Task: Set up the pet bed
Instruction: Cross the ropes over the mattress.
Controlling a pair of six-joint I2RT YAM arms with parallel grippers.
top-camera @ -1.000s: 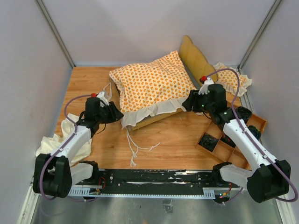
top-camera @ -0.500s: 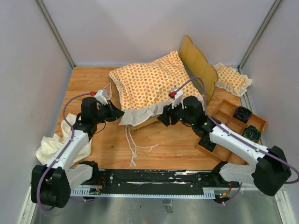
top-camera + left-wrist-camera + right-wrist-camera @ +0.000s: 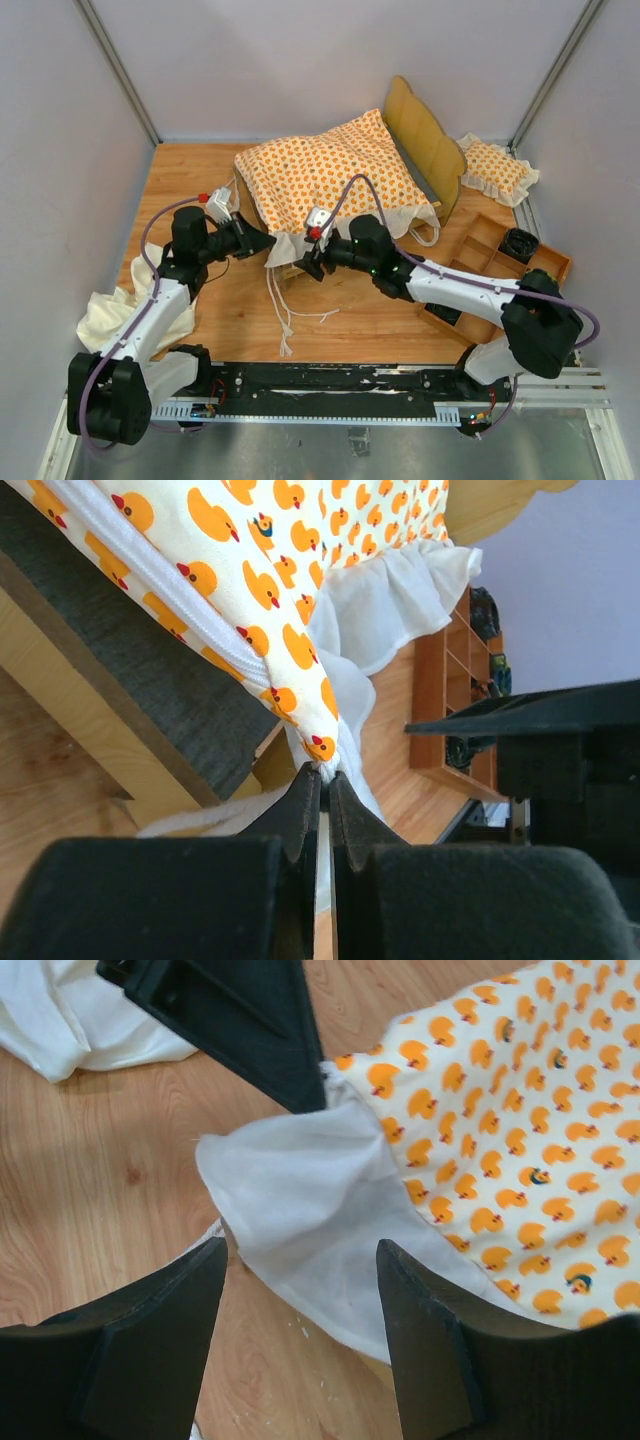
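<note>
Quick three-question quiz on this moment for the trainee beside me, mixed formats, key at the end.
1. True or false: the left gripper is shut on a corner of the cushion.
2. Where does the small pillow lie? A: on top of the cushion. B: beside the headboard, at the far right. C: between the two arm bases.
3. Fill in: the right gripper hangs over the cushion's white ruffle with its jaws ____.

Key: 1 true; 2 B; 3 open.
</note>
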